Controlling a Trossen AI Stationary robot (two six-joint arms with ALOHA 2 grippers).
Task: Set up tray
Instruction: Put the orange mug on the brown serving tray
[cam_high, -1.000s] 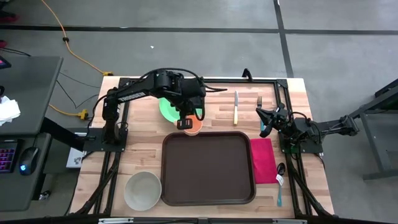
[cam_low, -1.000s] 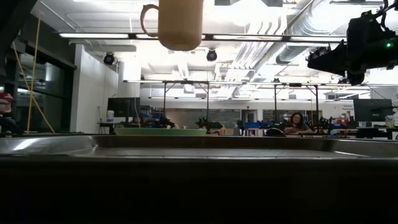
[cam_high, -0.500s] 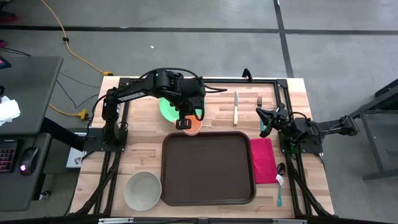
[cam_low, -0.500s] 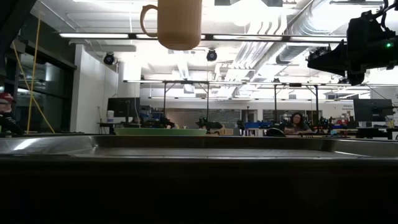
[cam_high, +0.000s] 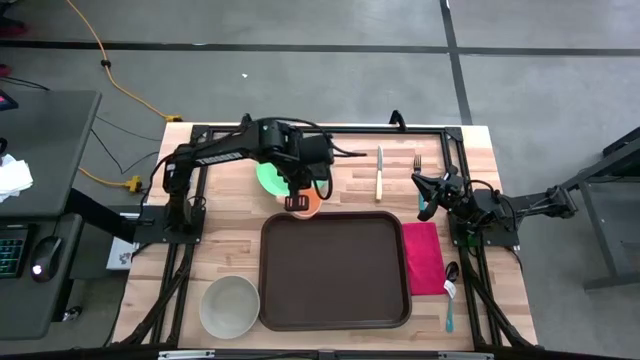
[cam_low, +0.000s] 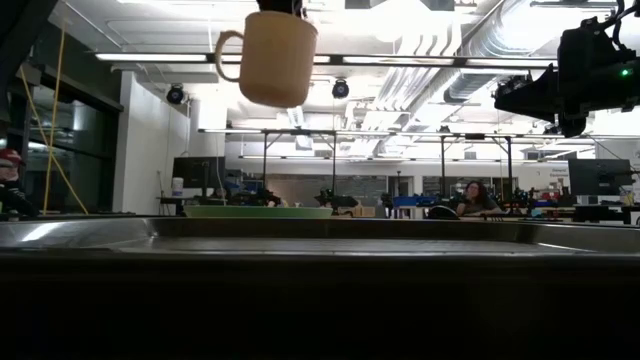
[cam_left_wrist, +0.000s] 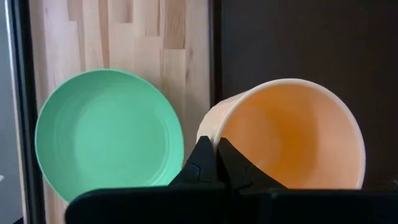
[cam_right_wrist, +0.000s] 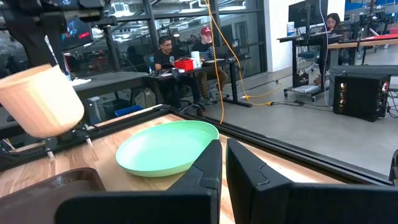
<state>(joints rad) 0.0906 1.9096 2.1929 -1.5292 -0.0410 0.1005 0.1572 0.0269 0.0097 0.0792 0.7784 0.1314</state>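
An orange cup (cam_high: 308, 204) hangs over the wood between the green plate (cam_high: 272, 178) and the far rim of the dark brown tray (cam_high: 335, 300). My left gripper (cam_left_wrist: 216, 155) is shut on it from above. In the low view the cup (cam_low: 272, 58) is well above the tray, tilted, its handle (cam_low: 226, 45) out to one side. The plate (cam_left_wrist: 109, 134) rests flat on the table. My right gripper (cam_high: 424, 200) waits shut at the table's right side, above the pink napkin, holding nothing. My left gripper pinches the cup's wall at the rim (cam_left_wrist: 214, 132), one finger (cam_left_wrist: 235, 167) inside the cup and the other (cam_left_wrist: 200, 163) outside. The fingers come steeply from above. The cup hangs below them, lifted clear, mouth up and tilted.
A knife (cam_high: 379, 172) and a fork (cam_high: 417, 163) lie at the far right. A pink napkin (cam_high: 421, 257) and a spoon (cam_high: 449, 290) lie right of the tray. A pale bowl (cam_high: 229, 305) stands at the near left. People sit at desks beyond the table.
My left gripper has come down with the cup. In the low view the cup hangs lower than before and has tipped, so that its handle shows more. My right arm has kept still.
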